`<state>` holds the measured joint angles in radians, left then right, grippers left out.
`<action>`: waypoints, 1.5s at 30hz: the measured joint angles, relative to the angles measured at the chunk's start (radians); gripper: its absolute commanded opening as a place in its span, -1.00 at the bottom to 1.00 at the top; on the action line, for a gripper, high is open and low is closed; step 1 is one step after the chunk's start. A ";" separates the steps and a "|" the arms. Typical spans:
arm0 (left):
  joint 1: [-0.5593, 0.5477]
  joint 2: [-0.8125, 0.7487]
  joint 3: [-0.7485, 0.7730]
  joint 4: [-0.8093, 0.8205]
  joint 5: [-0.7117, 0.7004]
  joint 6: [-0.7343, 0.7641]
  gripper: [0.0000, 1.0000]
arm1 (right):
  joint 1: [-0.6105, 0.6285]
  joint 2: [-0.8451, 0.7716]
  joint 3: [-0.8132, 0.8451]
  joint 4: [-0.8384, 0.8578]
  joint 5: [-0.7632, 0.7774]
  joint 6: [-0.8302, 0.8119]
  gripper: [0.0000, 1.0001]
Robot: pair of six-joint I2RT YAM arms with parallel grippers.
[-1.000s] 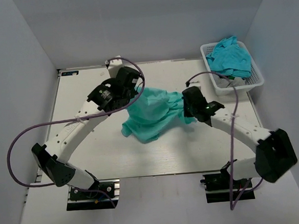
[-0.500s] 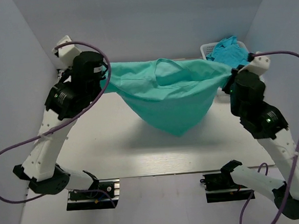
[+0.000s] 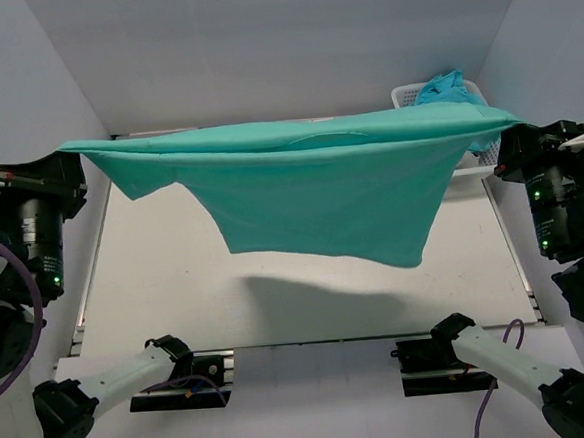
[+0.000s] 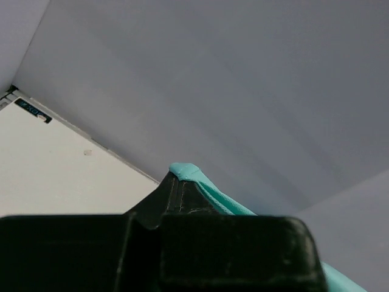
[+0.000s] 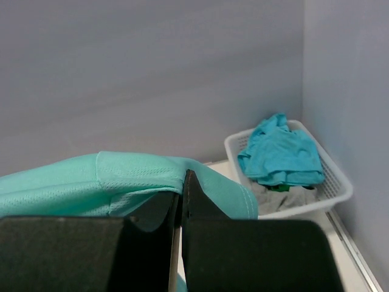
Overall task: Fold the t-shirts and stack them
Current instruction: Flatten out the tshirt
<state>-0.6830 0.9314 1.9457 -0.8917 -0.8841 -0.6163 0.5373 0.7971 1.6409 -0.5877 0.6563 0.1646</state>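
Shirt (image 3: 320, 192) held stretched in the air between the two arms, above the table (image 3: 157, 289). The left gripper (image 3: 70, 152) is closed on the shirt's left end, over the table's left edge; the left wrist view shows its fingers meeting on a teal fold. The right gripper (image 3: 506, 129) is closed on the opposite end, over the right edge (the right wrist view shows a hemmed edge pinched between the fingers). The shirt's top edge runs taut and nearly level. The body hangs below it, lowest toward the right, clear of the table. A second shirt (image 3: 445, 86) lies crumpled in the basket (image 3: 402, 97) at the far right corner.
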 measured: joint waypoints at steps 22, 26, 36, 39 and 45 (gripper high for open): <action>0.311 0.818 -0.168 0.045 0.117 -0.044 -0.89 | -0.247 0.801 -0.149 0.180 -0.221 0.018 -0.89; 0.469 1.099 -0.109 -0.013 0.240 -0.069 0.25 | -0.304 1.088 -0.006 0.160 -0.294 0.003 0.05; 0.529 1.243 0.061 -0.068 0.484 -0.034 1.00 | -0.291 1.153 0.125 0.121 -0.435 -0.029 0.80; 0.509 1.161 -0.011 0.008 0.599 0.010 1.00 | -0.277 0.984 -0.042 0.130 -0.490 -0.004 0.80; 0.450 1.162 -0.057 0.158 0.826 0.062 1.00 | -0.216 0.684 -0.430 0.158 -0.623 0.091 0.80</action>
<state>-0.2329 2.0937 1.8889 -0.7338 -0.0578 -0.5541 0.3214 1.4811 1.2106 -0.4297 0.0338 0.2558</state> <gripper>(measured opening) 0.994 0.897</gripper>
